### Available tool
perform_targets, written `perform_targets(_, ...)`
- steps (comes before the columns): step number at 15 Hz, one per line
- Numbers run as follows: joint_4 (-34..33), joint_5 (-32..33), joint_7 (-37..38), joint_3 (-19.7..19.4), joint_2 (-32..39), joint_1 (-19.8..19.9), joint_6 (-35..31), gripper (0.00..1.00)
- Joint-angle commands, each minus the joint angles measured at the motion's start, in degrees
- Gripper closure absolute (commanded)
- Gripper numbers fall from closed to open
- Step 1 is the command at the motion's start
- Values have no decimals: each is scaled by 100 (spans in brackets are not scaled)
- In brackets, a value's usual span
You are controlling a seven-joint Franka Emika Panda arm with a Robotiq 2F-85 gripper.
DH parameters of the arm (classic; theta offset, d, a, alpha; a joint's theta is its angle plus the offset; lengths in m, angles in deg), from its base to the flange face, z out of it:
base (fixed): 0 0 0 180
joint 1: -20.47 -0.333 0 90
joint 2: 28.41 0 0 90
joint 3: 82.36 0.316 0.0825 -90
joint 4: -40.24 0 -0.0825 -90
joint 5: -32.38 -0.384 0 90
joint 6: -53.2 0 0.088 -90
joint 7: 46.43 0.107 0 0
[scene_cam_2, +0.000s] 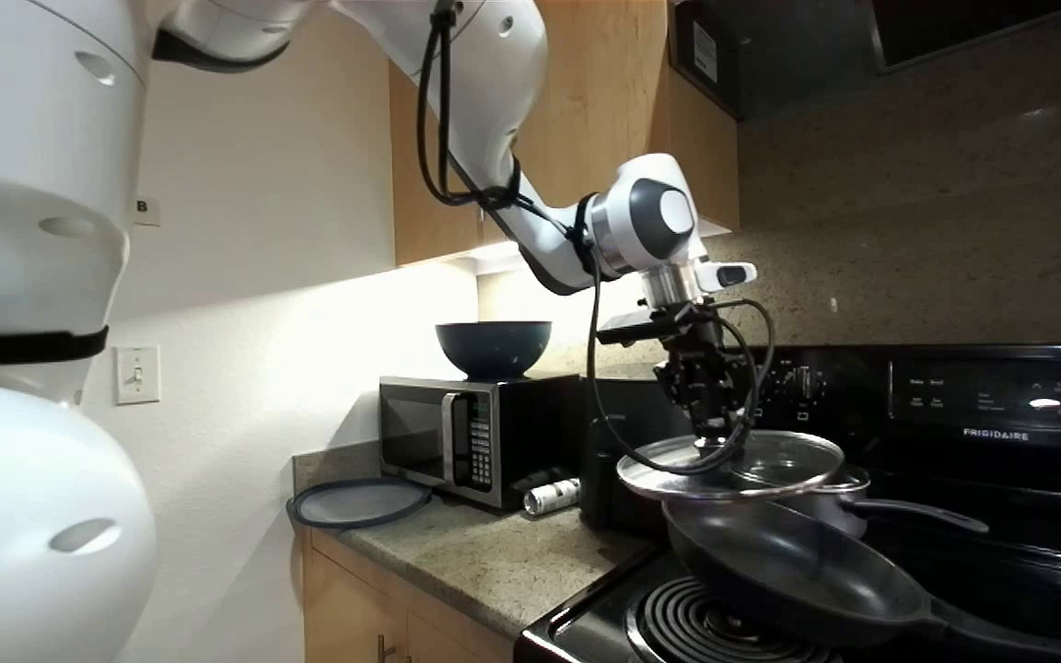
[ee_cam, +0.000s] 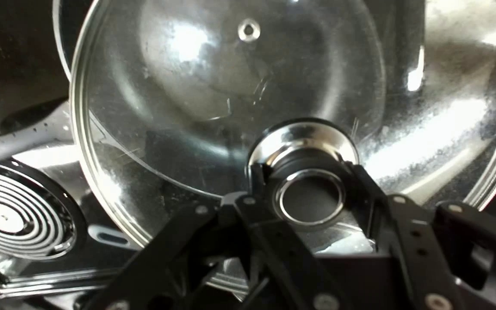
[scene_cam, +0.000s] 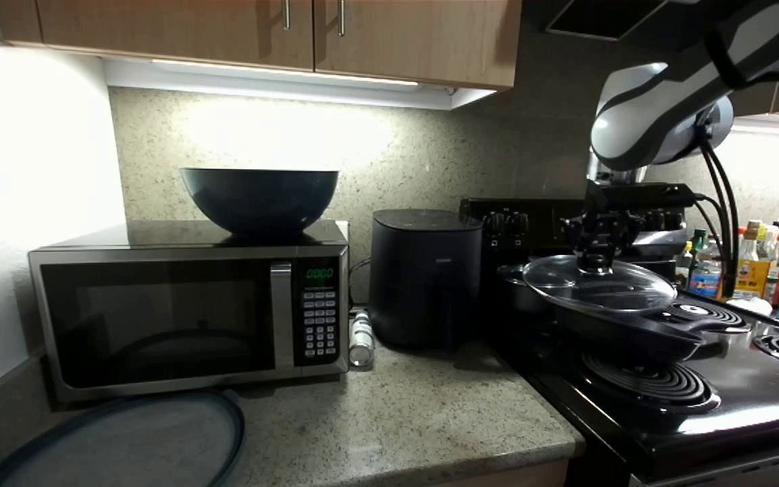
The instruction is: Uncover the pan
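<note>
My jaws are clenched on the knob (ee_cam: 309, 199) of the lid (scene_cam: 602, 295), pressing it from both sides in the wrist view. The pan (scene_cam_2: 798, 564) is over a burner (scene_cam: 653, 385), tilted, its high rim right under the lid in an exterior view; whether the two touch I can't tell. I can see much of its inside. A pot (scene_cam_2: 833, 514) is behind it, partly hidden. On the bench (scene_cam: 396, 419) stands the microwave (scene_cam: 159, 321), a bowl (scene_cam: 261, 197) on top.
</note>
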Motion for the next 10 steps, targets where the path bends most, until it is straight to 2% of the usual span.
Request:
perform_targets(1,594,348,-6,265,-918,-175,-288,75)
perform_targets(5,739,161,-118,555,-1251,-220,-223,75)
perform_targets(7,794,-103,-445,593,-1329,-218,-121,75)
perform_targets(8,609,85,-79,644,-1053,-176,-72,50)
perform_targets(10,674,33,-189,657,-1099,-180,-73,50)
